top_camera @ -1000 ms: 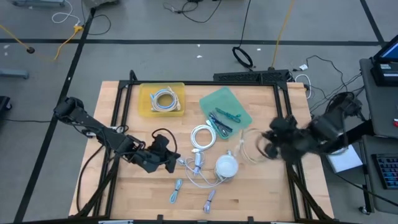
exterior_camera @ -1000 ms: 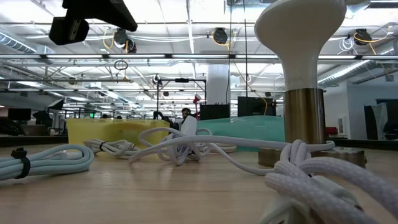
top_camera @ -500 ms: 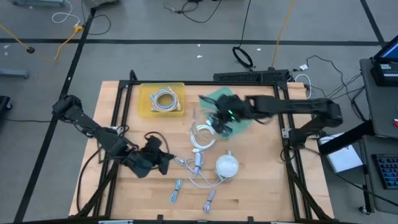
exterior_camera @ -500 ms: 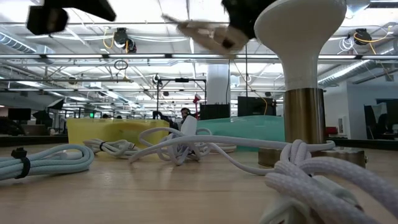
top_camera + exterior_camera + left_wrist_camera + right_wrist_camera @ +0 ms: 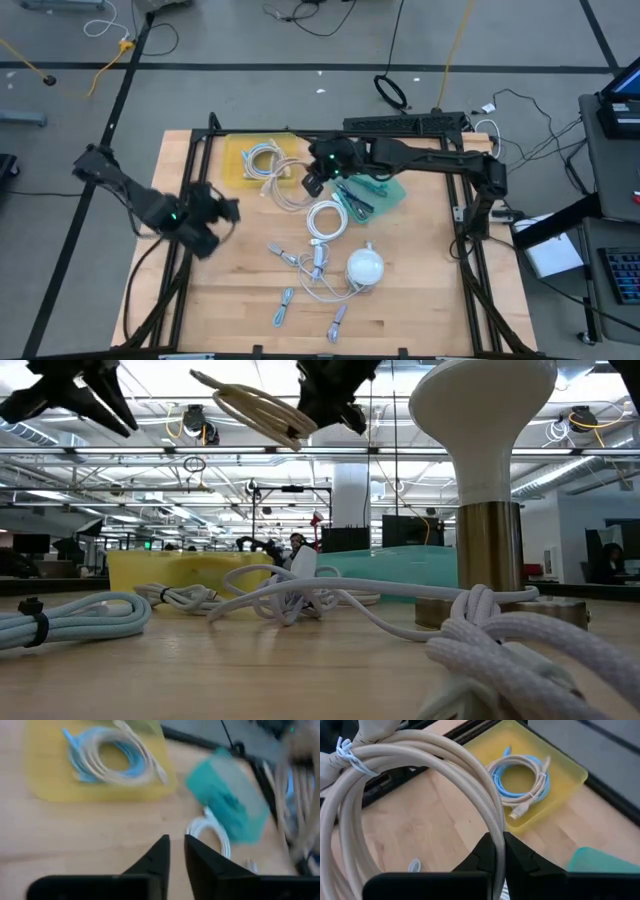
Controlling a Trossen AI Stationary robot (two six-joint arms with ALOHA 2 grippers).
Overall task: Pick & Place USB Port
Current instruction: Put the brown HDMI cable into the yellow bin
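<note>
Item: beige coiled cable (image 5: 288, 186), clenched in my right end effector (image 5: 316, 180), hanging just beside the yellow tray (image 5: 232, 170). I'd carry it over the tray and lower before releasing. Left end effector (image 5: 222, 212): nearly closed, empty, well clear of tray.

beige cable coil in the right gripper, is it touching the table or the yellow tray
Apart. The low view shows the beige cable coil hanging from the right gripper high in the air, with clear space between it and the yellow tray and table below.
</note>
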